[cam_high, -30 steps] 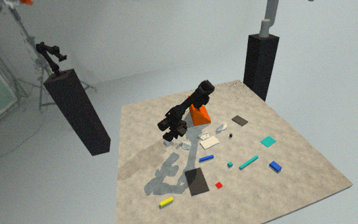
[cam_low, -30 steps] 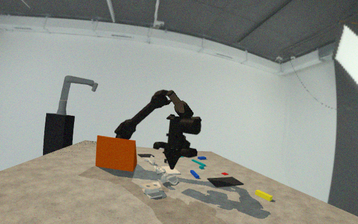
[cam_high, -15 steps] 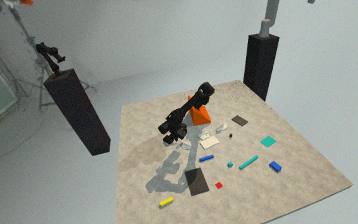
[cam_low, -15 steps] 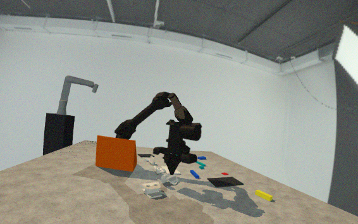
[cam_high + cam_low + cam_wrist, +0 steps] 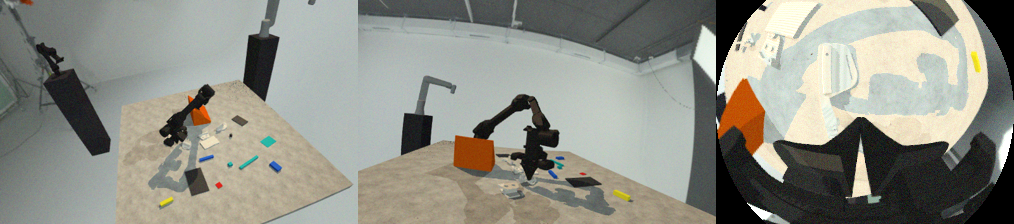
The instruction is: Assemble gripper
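My gripper [image 5: 529, 179] [image 5: 860, 120] is shut and empty, pointing down near a white looped, jaw-like part [image 5: 186, 145] [image 5: 832, 70]. In the exterior view its tips overlap that part; I cannot tell whether they touch. A white block [image 5: 510, 188] with two dark spots on top sits apart, nearer the exterior camera; the arm hides it in the top view. A white part with holes [image 5: 204, 136] [image 5: 517, 169] [image 5: 770, 48] lies beside a flat cream plate [image 5: 209, 143] [image 5: 793, 19]. A white curved part [image 5: 221, 127] lies farther off. Pins and gear teeth are too small to make out.
An orange wedge-shaped block [image 5: 201, 115] [image 5: 474, 154] [image 5: 743, 112] stands by the arm's base. A blue bar [image 5: 206, 158] [image 5: 553, 174], a dark plate [image 5: 197, 181] [image 5: 583, 181], a red square [image 5: 219, 185], a yellow bar [image 5: 166, 202] [image 5: 622, 195] and teal pieces [image 5: 248, 162] [image 5: 268, 142] lie around.
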